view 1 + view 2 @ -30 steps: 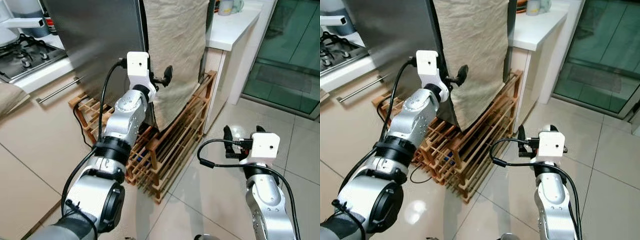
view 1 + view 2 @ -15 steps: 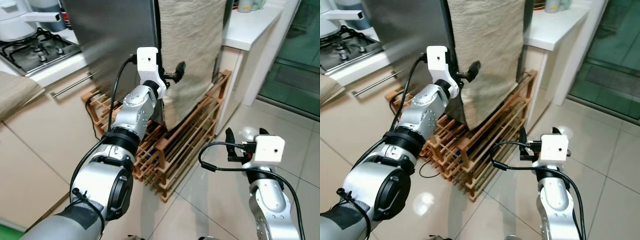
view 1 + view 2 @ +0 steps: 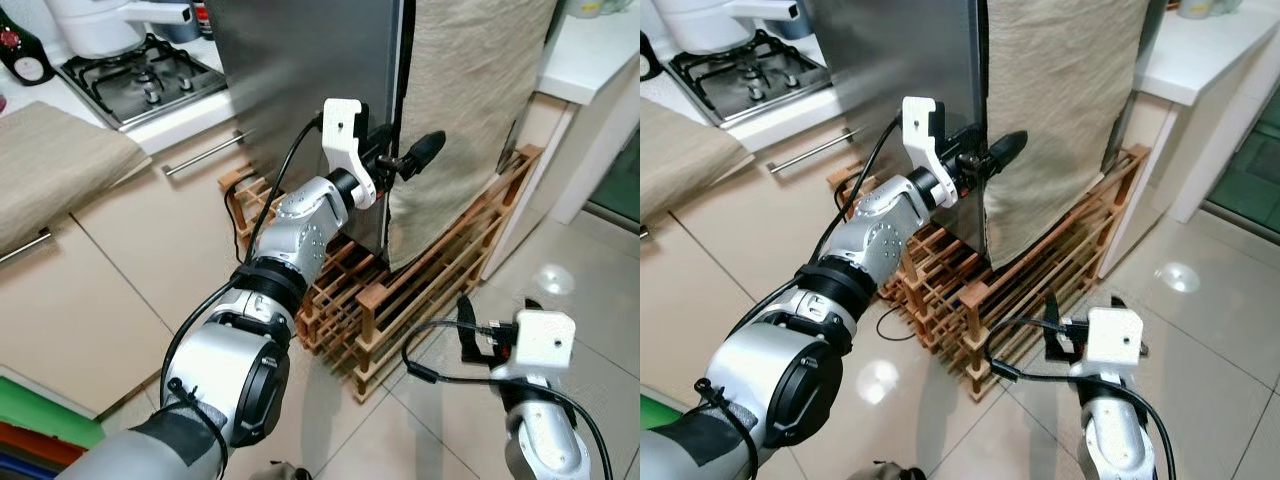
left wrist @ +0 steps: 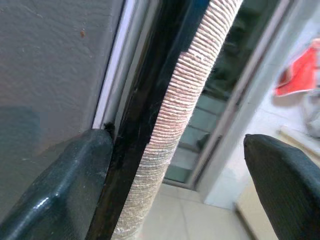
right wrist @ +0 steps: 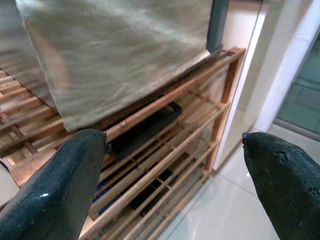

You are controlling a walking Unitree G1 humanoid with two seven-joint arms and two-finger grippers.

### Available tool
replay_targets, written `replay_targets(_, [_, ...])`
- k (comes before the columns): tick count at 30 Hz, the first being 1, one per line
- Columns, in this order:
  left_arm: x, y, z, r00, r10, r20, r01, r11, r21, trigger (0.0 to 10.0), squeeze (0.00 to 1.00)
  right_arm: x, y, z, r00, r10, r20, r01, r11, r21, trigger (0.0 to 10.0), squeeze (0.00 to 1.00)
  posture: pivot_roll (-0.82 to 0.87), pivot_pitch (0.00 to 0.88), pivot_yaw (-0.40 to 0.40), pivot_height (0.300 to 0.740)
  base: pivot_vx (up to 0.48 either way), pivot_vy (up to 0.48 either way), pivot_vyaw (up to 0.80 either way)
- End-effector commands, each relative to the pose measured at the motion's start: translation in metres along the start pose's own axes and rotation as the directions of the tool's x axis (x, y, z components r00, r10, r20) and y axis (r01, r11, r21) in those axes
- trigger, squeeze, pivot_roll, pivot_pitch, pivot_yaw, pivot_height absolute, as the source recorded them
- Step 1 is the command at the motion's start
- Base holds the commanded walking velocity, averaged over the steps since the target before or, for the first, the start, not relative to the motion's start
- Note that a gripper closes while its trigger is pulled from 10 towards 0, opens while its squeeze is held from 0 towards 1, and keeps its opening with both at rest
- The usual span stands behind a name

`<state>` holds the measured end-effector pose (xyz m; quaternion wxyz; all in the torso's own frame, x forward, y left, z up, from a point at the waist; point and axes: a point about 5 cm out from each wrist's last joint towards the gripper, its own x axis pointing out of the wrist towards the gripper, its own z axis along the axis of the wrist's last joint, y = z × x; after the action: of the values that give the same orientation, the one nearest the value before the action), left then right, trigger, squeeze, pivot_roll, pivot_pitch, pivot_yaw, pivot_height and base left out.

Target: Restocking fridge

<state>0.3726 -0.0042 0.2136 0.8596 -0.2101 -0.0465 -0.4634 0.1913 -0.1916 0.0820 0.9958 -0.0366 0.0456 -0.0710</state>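
The stainless steel fridge (image 3: 300,80) stands ahead with a beige cloth (image 3: 470,90) hanging down its right part. My left gripper (image 3: 405,155) is stretched out to the fridge's black door edge (image 4: 150,110). It is open, with one finger (image 4: 55,190) against the steel face and the other finger (image 4: 285,185) out in front of the cloth. The edge and the cloth's rim lie between the two fingers. My right gripper (image 3: 497,320) hangs low at the right, open and holding nothing, facing the wooden rack (image 5: 165,125).
A slatted wooden rack (image 3: 440,260) sits on the tiled floor under the fridge. At the left are a gas hob (image 3: 150,80), a cloth-covered counter (image 3: 50,170) and cabinet fronts with a bar handle (image 3: 205,155). A white counter (image 3: 600,50) stands at the right.
The camera has swung and closed in on the fridge. My left gripper has gone from in front of the cloth to the door edge. The right gripper stays low and open.
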Motion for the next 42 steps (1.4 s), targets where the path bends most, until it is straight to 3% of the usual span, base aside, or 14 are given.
replay_targets(1, [0.060,-0.148,-0.038,0.875,-0.482,0.046,0.480,0.852,-0.209,10.0,0.00,0.000,0.000,0.003,1.000,-0.001,0.008,0.001,1.000,-0.003,10.0,0.00,-0.25,0.000,0.144,0.740,0.000,0.000,0.00])
replay_targets(4, [0.061,-0.169,-0.027,0.804,-0.585,0.108,0.592,0.769,-0.240,10.0,0.00,0.002,-0.001,0.003,1.000,0.001,0.009,-0.001,1.000,-0.008,10.0,0.00,-0.24,0.000,0.139,0.740,0.000,0.000,0.00])
replay_targets(8, [0.064,-0.185,-0.012,0.758,-0.630,0.167,0.651,0.714,-0.257,10.0,0.00,0.008,0.000,0.005,1.000,0.008,0.017,-0.008,1.000,-0.011,10.0,0.00,-0.23,0.000,0.136,0.740,0.000,0.000,0.00])
replay_targets(14, [0.056,-0.166,-0.003,0.775,-0.616,0.143,0.632,0.750,-0.195,10.0,0.00,0.012,0.002,0.008,0.999,0.010,0.039,-0.010,1.000,-0.006,10.0,0.00,-0.23,0.000,0.148,0.740,0.000,0.000,0.00])
replay_targets(15, [0.038,-0.130,0.004,0.838,-0.537,0.091,0.545,0.830,-0.122,10.0,0.00,0.015,0.004,0.010,0.999,0.007,0.053,-0.007,1.000,0.001,10.0,0.00,-0.21,0.000,0.150,0.740,0.000,0.000,0.00])
replay_targets(17, [0.007,-0.086,0.012,0.913,-0.404,0.049,0.405,0.914,-0.001,10.0,0.00,0.020,0.005,0.010,0.998,0.004,0.059,-0.005,1.000,0.011,10.0,0.00,-0.18,0.000,0.150,0.740,0.000,0.000,0.00])
replay_targets(24, [-0.047,-0.026,0.027,0.986,-0.167,0.031,0.163,0.983,0.086,10.0,0.00,0.033,0.008,0.016,0.996,0.016,0.088,-0.017,1.000,0.016,10.0,0.00,-0.15,0.000,0.146,0.740,0.000,0.000,0.00])
replay_targets(26, [-0.089,0.016,0.039,0.987,0.139,0.082,-0.149,0.981,0.123,10.0,0.00,0.041,0.006,0.019,0.995,0.015,0.101,-0.017,1.000,0.013,10.0,0.00,-0.11,0.000,0.131,0.740,0.000,0.000,0.00])
replay_targets(27, [-0.089,0.016,0.039,0.987,0.139,0.082,-0.149,0.981,0.123,10.0,0.00,0.041,0.006,0.019,0.995,0.015,0.101,-0.017,1.000,0.013,10.0,0.00,-0.11,0.000,0.131,0.740,0.000,0.000,0.00])
replay_targets(28, [-0.110,0.035,0.042,0.952,0.289,0.106,-0.302,0.943,0.142,10.0,0.00,0.045,0.005,0.020,0.994,0.014,0.106,-0.015,1.000,0.013,10.0,0.00,-0.09,0.000,0.122,0.740,0.000,0.000,0.51])
replay_targets(29, [-0.156,0.062,0.037,0.810,0.574,0.123,-0.586,0.784,0.202,10.0,0.00,0.055,0.005,0.023,0.993,0.018,0.115,-0.020,1.000,0.020,10.0,0.00,-0.08,0.000,0.111,0.740,0.000,0.000,0.80])
replay_targets(30, [-0.156,0.062,0.037,0.810,0.574,0.123,-0.586,0.784,0.202,10.0,0.00,0.055,0.005,0.023,0.993,0.018,0.115,-0.020,1.000,0.020,10.0,0.00,-0.08,0.000,0.111,0.740,0.000,0.000,0.80])
replay_targets(33, [-0.185,0.069,0.030,0.688,0.712,0.142,-0.714,0.630,0.305,10.0,0.00,0.066,0.011,0.029,0.989,0.044,0.138,-0.048,0.999,0.024,10.0,0.00,-0.06,0.000,0.092,0.740,0.000,0.000,0.80])
replay_targets(42, [-0.176,0.064,0.025,0.624,0.762,0.174,-0.765,0.550,0.334,10.0,0.00,0.090,0.028,0.044,0.974,0.121,0.192,-0.131,0.991,0.041,10.0,0.00,-0.03,0.000,0.077,0.740,0.000,0.000,0.74])
